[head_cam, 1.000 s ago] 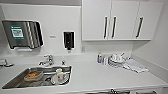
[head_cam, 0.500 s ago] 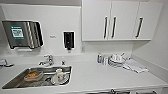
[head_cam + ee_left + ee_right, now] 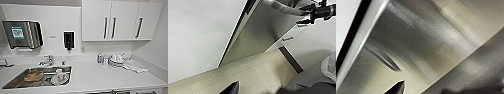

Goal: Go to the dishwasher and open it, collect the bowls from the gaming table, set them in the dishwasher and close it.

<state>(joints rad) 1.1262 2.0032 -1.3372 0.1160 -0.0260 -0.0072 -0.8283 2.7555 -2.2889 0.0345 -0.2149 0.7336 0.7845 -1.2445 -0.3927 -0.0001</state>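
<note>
Nothing has shifted over the last second: the head view holds the same framing of the kitchenette as in the two earlier pictures, so the robot appears parked in front of the counter (image 3: 100, 77) rather than driving; that suggests the approach is over and the opening step is at hand. The dishwasher (image 3: 418, 50) is right in front of both wrists; its brushed steel front panel spreads across the right wrist view and also shows in the left wrist view, beside a white cabinet face (image 3: 198, 35) and above a pale floor (image 3: 250, 72). Whether the door has begun to move cannot be judged from these angles, and no dark interior or rack shows. The state of the left and right jaws cannot be told. The counter is white and glossy; a steel sink (image 3: 15, 82) set into it holds some dishes (image 3: 58, 77) and an orange sponge-like thing (image 3: 33, 75); a tap (image 3: 47, 61) stands behind it. On the wall hang a paper towel dispenser (image 3: 22, 35) and a dark soap dispenser (image 3: 68, 40); white upper cabinets (image 3: 120, 21) with dark handles sit to the right, over a small cluster of crockery (image 3: 115, 60) and a cloth (image 3: 135, 67).
</note>
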